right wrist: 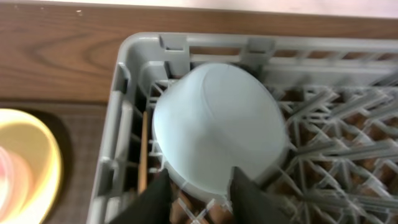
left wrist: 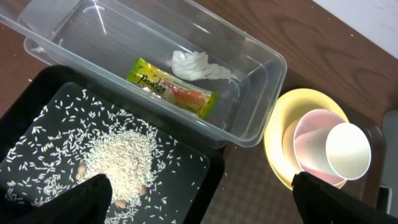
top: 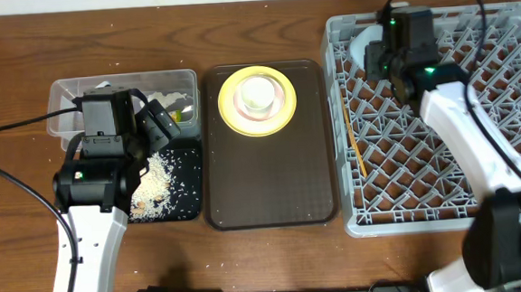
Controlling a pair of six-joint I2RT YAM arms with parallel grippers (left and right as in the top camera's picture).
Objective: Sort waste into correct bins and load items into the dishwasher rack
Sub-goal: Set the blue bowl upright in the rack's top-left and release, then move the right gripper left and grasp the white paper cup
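Observation:
The light blue bowl (right wrist: 217, 124) lies bottom-up in the far left corner of the grey dishwasher rack (right wrist: 124, 93) (top: 343, 159). My right gripper (right wrist: 199, 180) (top: 384, 61) hovers at the bowl's low edge, its jaws slightly apart with the rim in the gap. A wooden chopstick (top: 355, 145) (right wrist: 144, 149) lies along the rack's left wall. My left gripper (left wrist: 205, 190) (top: 161, 120) stands open and empty above the bins. The clear tub (left wrist: 261, 93) holds the tissue (left wrist: 196, 65) and the snack wrapper (left wrist: 171, 87). Rice (left wrist: 124, 162) covers the black tray (left wrist: 25, 99).
On the brown serving tray (top: 272, 181) the yellow plate (top: 232, 121) (left wrist: 280, 124) carries the pink bowl (left wrist: 311, 130) with the white cup (left wrist: 347, 149) in it. A few brownish bits (left wrist: 81, 171) lie among the rice. A criss-cross lattice forms the rack floor.

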